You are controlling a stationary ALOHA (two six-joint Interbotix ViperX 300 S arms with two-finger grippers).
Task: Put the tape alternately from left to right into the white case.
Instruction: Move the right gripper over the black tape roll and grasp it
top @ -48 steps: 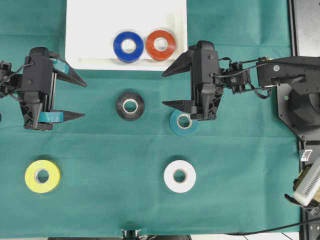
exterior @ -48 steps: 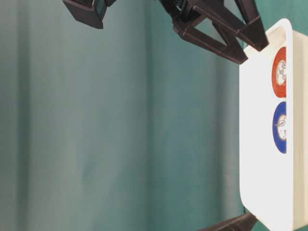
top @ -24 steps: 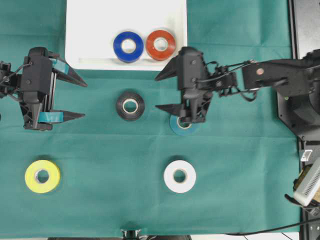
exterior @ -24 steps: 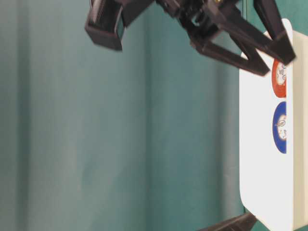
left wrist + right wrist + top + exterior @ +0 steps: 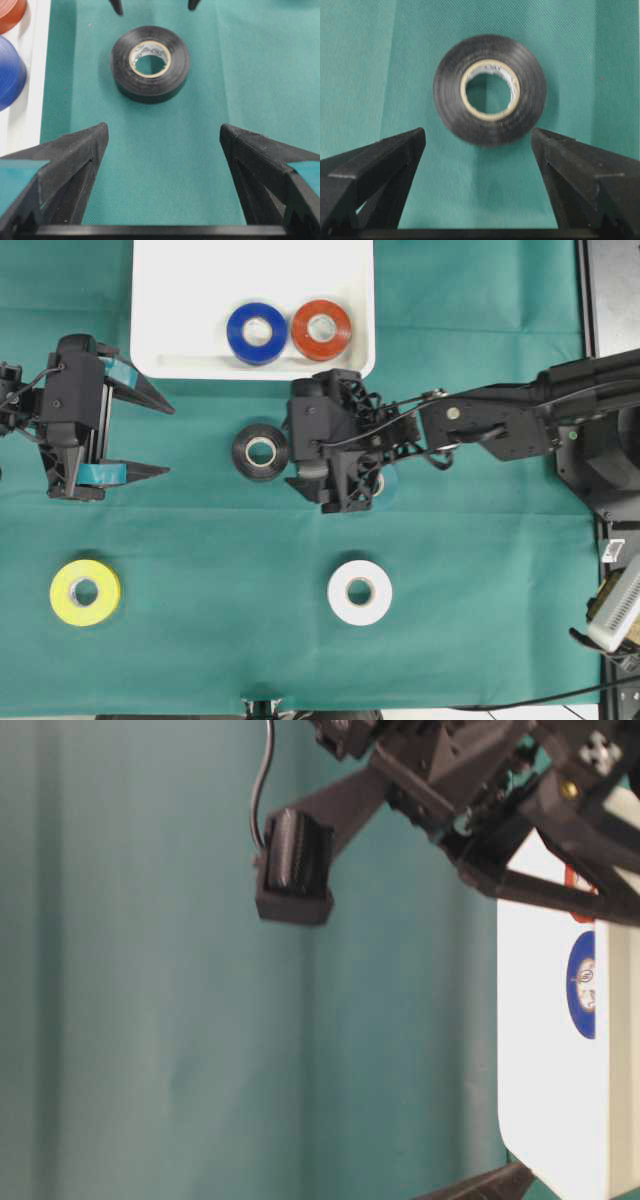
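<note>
1. Overhead exterior view: the white case (image 5: 160, 300) lies at the top middle of the green cloth (image 5: 200, 640), and inside it a blue tape roll (image 5: 257, 333) and a red tape roll (image 5: 321, 329) sit side by side, touching or nearly so.
2. A black tape roll (image 5: 260, 452) lies flat on the cloth just below the case, between the two arms.
3. The right gripper (image 5: 300, 445) reaches across from the right and sits just beside the black roll; its body covers most of a teal tape roll (image 5: 385, 480), of which only an edge shows.
4. In the right wrist view its fingers (image 5: 380, 160) stand wide apart, released, holding nothing, with the black roll ahead between them and not touched.
5. The left gripper (image 5: 155, 437) hangs at the left, jaws spread wide and empty, well apart from the black roll.
6. A yellow tape roll (image 5: 85, 592) lies at lower left, and a white tape roll (image 5: 359, 592) at lower middle.
</note>
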